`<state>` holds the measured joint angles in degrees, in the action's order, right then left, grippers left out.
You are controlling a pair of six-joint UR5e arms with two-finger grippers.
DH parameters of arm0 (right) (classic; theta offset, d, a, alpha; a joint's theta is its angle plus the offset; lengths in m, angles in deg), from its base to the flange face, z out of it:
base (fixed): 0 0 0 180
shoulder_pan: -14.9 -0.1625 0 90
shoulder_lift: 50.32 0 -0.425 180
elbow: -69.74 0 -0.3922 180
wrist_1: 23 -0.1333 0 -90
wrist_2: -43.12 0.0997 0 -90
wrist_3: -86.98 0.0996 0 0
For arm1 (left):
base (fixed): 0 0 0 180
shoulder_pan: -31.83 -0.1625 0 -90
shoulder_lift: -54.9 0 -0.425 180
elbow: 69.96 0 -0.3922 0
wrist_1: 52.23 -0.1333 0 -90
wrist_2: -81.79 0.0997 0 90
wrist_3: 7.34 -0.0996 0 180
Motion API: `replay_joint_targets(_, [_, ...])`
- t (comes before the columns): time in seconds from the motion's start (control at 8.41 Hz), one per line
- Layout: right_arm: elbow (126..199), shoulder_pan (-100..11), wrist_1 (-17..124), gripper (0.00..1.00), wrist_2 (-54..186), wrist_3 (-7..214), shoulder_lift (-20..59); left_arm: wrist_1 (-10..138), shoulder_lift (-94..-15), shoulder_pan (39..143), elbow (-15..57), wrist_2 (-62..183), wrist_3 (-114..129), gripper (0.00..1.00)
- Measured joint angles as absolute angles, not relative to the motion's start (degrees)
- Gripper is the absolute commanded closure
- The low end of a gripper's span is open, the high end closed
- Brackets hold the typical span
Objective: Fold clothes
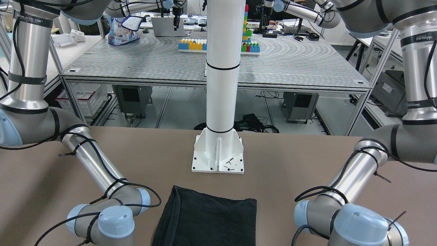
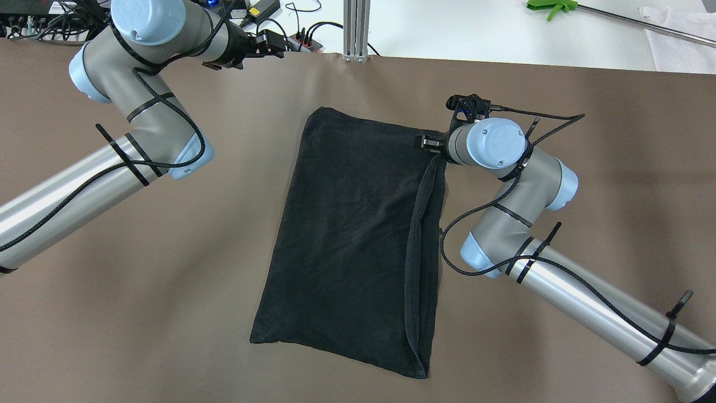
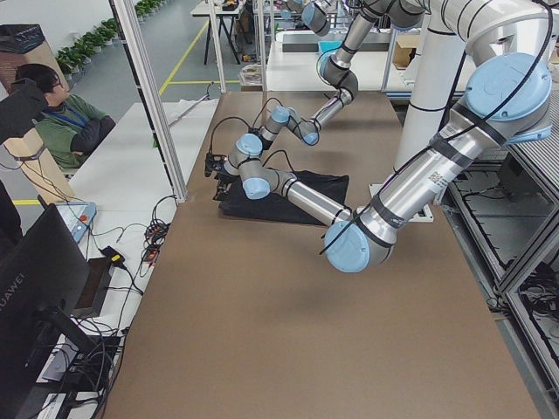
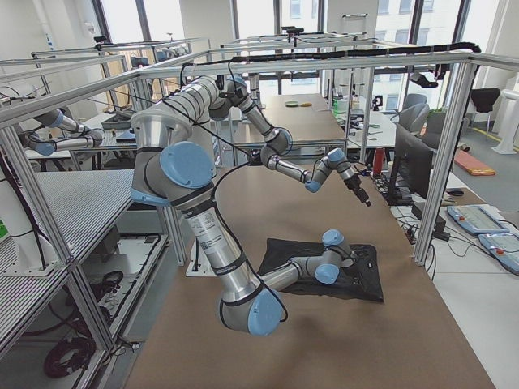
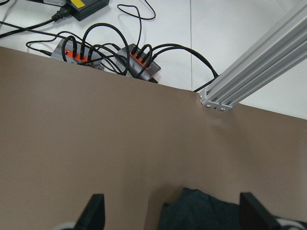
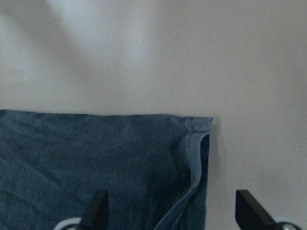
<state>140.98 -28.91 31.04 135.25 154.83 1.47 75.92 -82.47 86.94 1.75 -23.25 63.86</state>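
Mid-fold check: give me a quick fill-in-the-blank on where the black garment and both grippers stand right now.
1. The plain black soft fabric garment lies on the ____ table.
2. The right gripper hangs over a corner of the garment with its fingers ____.
3. The left gripper, over bare table by the far edge, holds ____.
4. The garment's loose hemmed edge runs along the side nearer the ____ gripper.

Missing words: brown; open; nothing; right.
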Motion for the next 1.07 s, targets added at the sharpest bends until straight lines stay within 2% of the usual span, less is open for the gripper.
replay_joint_targets(0.59, [141.03,-27.24,34.44,0.06,134.04,152.44,1.67,76.04,-82.44,86.71,1.97,-23.27,64.07,0.00])
replay_joint_targets(1.07, [151.60,-27.24,39.46,0.06,136.32,149.05,10.25,76.10,-82.39,86.61,2.09,-23.25,64.36,0.00])
